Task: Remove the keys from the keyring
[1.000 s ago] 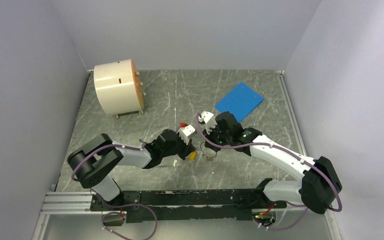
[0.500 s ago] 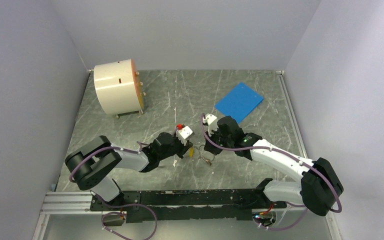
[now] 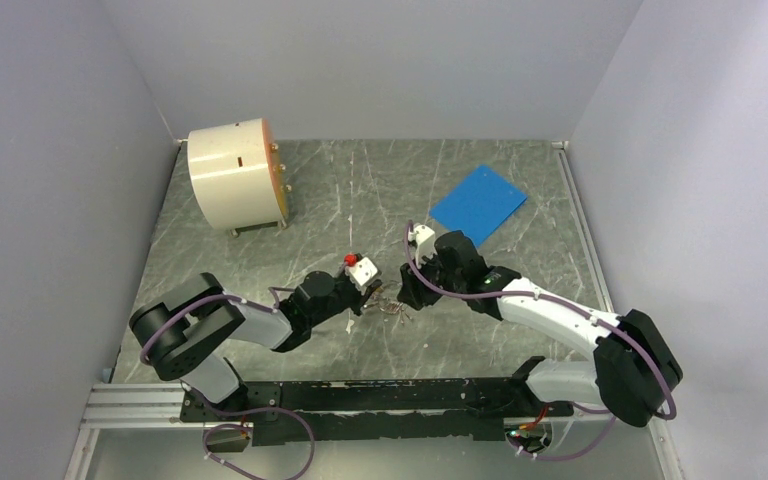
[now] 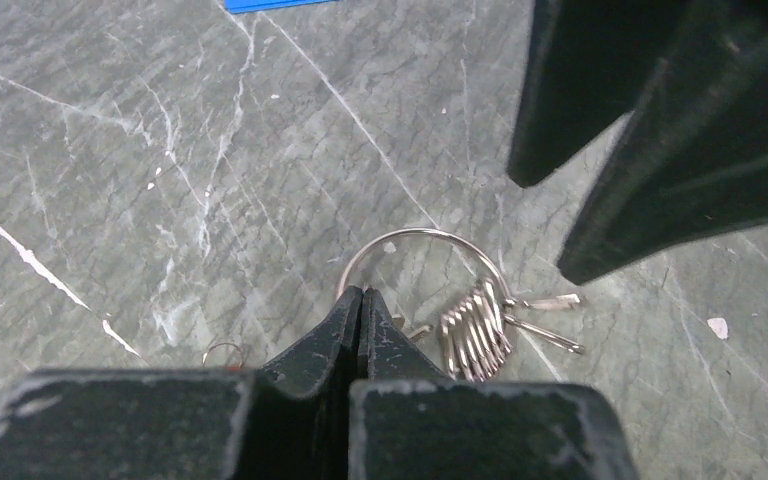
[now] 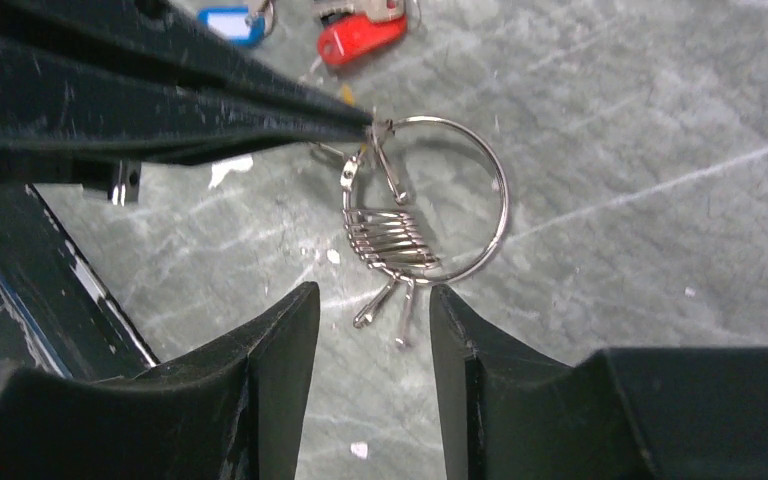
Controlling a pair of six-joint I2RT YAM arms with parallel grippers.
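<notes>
Right wrist view: left gripper (image 5: pixel 360 125) reaches in from the upper left, clenched on the wire of the keyring (image 5: pixel 506 200) at mid-frame; right gripper (image 5: pixel 372 295) at the bottom edge is released, nothing between its jaws. A red key (image 5: pixel 360 38) lies apart at the top edge (apparently already off), while small loops (image 5: pixel 390 240) bunch at the ring's lower left. Likely best: right claw pinches one loop only and works it along the wire against the left's firm hold, since grabbing the whole bunch risks jamming.
</notes>
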